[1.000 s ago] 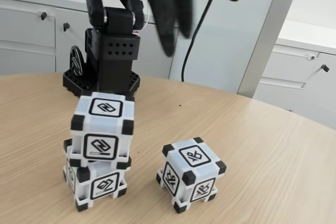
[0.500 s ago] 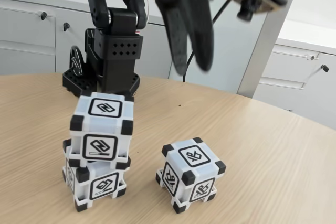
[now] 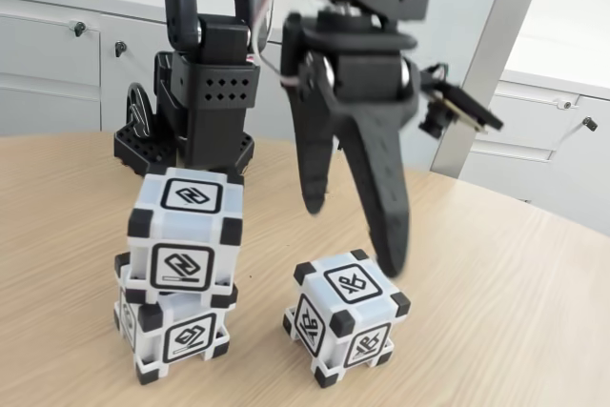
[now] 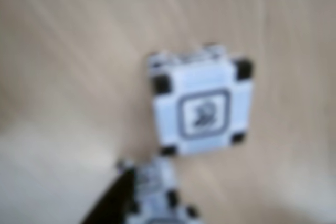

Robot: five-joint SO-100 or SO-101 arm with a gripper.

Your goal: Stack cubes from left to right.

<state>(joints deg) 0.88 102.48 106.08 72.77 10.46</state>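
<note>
In the fixed view, two cubes stand stacked at the left: the upper cube [image 3: 186, 231] rests slightly askew on the lower cube [image 3: 176, 333]. A third cube [image 3: 348, 316] sits alone on the wooden table to their right. My gripper [image 3: 353, 235] hangs open just above this lone cube, with one finger behind it and the longer one [image 3: 386, 226] over its right rear corner. Nothing is held between the fingers. The blurred wrist view looks down on one cube [image 4: 202, 106]. Part of another cube [image 4: 157, 198] shows at the bottom edge, beside a dark finger [image 4: 105, 211].
The arm's black base [image 3: 205, 102] stands behind the stack. White cabinets [image 3: 57, 64] line the back wall. The round table's edge [image 3: 534, 202] curves away at the right, with open wood [image 3: 505, 312] to the right of the lone cube.
The gripper has come down from the top of the fixed view and shifted right, now hanging over the lone cube. None of the cubes has moved.
</note>
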